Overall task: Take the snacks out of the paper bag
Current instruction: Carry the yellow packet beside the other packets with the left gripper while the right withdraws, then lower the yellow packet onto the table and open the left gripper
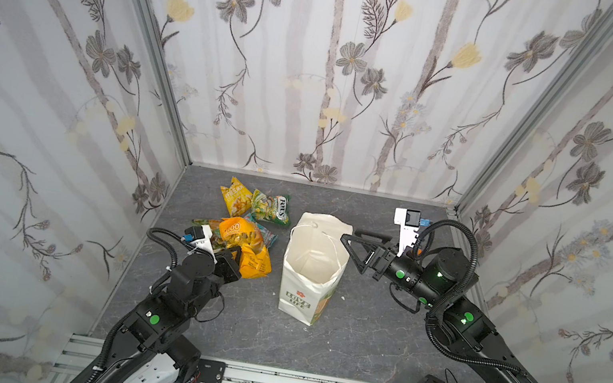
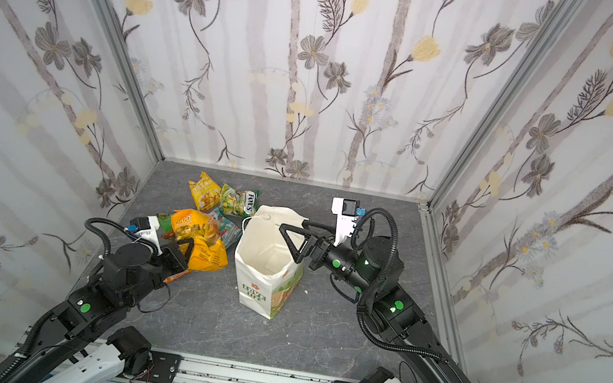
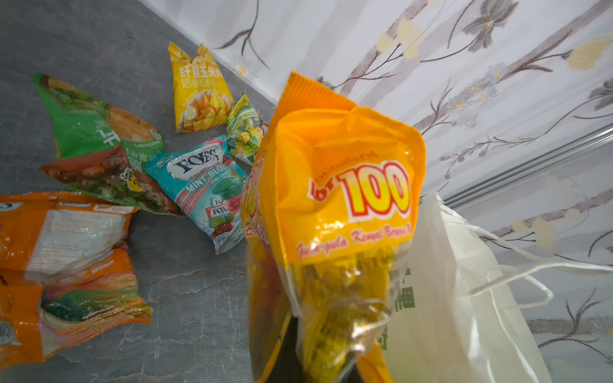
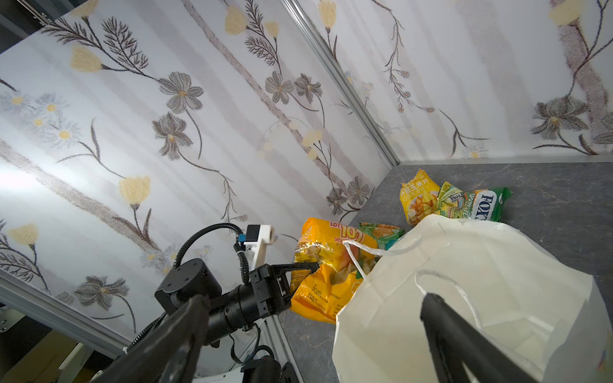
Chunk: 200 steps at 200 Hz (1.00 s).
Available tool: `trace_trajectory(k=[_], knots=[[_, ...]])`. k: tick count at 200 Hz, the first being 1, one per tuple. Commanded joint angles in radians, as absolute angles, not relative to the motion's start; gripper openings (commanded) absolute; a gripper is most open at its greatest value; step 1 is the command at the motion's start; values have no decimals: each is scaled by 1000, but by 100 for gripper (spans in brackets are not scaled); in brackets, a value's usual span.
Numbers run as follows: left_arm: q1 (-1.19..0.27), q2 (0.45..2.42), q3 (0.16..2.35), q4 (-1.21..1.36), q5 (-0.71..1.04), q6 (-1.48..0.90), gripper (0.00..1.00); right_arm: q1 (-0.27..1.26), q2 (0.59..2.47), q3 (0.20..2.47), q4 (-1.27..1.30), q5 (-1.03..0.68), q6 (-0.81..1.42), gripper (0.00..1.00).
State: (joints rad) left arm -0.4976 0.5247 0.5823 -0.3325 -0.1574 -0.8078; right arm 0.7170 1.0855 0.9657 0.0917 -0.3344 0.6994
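While left pincer [image 4: 310, 267] clamps orange "100" packet [image 3: 348, 185] upright, left of paper bag [image 1: 306, 285], desk [image 1: 356, 336] lies below it; right pincer [image 1: 350, 237], open, hovers at bag rim.

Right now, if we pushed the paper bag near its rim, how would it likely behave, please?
The paper bag stands tall and looks empty, so it would probably tip easily. Its thin, creased walls would likely buckle rather than resist.

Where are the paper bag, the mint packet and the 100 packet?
paper bag [image 1: 297, 298]: a top view, printed front.
mint packet [image 3: 202, 189]: left wrist view, its middle.
100 packet [image 3: 348, 185]: left wrist view, its front.
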Motion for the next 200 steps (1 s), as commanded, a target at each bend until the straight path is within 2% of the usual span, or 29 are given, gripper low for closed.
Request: trace_trajectory(k=[1, 62, 154, 200], knots=[[-422, 548, 542, -170, 21, -909, 0, 717, 1083, 960, 100, -326, 710, 100], [-321, 604, 399, -82, 216, -968, 0, 717, 1085, 954, 95, -321, 710, 99], [-278, 724, 302, 27, 310, -959, 0, 716, 1088, 951, 89, -319, 713, 99], [-279, 724, 309, -94, 258, -883, 31, 716, 1096, 950, 91, -319, 715, 99]])
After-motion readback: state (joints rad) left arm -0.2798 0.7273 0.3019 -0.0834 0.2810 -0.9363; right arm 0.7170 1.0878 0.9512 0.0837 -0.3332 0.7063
